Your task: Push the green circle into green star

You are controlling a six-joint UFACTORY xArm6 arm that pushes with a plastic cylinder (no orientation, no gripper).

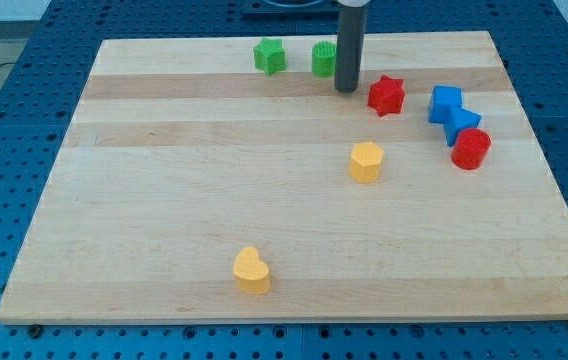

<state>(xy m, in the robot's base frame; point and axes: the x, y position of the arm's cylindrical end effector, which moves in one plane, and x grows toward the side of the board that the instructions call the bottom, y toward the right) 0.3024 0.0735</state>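
Note:
The green circle (323, 59) stands near the view's top edge of the board, partly hidden behind my rod. The green star (269, 56) lies a short way to its left, with a gap between them. My tip (346, 89) rests on the board just right of and slightly below the green circle, touching or nearly touching it.
A red star (387, 95) lies just right of my tip. Two blue blocks (445, 103) (462, 124) and a red circle (471, 149) cluster at the view's right. A yellow hexagon (366, 161) sits mid-board, a yellow heart (251, 271) near the bottom. The wooden board (164, 200) lies on a blue pegboard table.

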